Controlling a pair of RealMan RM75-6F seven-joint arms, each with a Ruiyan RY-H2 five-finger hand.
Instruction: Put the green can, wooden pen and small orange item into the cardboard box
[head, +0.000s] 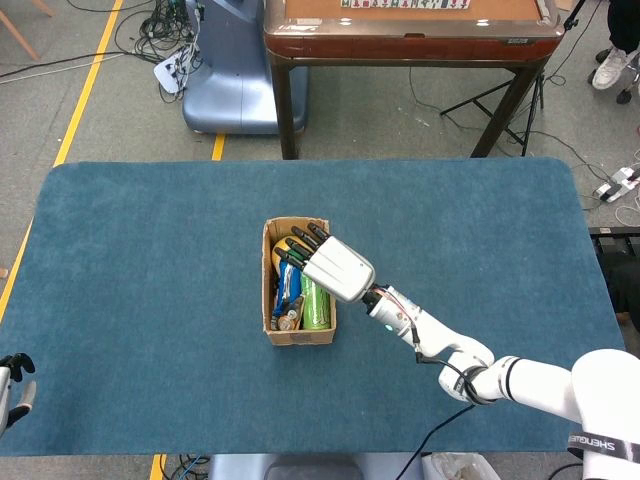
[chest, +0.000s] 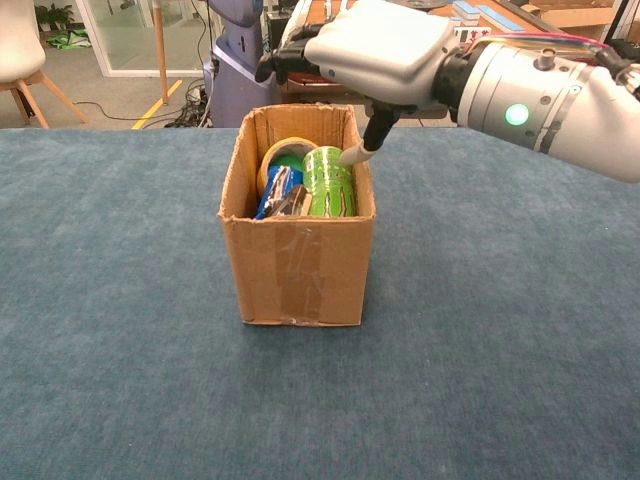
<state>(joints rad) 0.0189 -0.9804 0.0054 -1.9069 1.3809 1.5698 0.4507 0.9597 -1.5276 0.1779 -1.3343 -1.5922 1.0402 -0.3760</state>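
The cardboard box (head: 268, 292) (chest: 300, 270) stands in the middle of the blue table. Inside it the green can (head: 317, 302) (chest: 328, 185) lies along the right wall. A small brownish-orange item (head: 287, 320) (chest: 292, 203) lies at the near end of the box, next to the can. The pale wooden pen (head: 298, 314) shows only as a thin stick beside it. My right hand (head: 332, 264) (chest: 375, 48) hovers over the box's far right part, fingers spread and holding nothing. My left hand (head: 12, 376) barely shows at the table's near left edge, empty.
The box also holds a yellow tape roll (head: 284, 248) (chest: 278, 152) and a blue packet (head: 289, 283) (chest: 273, 192). Beyond the table's far edge stand a wooden table (head: 415, 30) and a blue-grey machine base (head: 232, 70).
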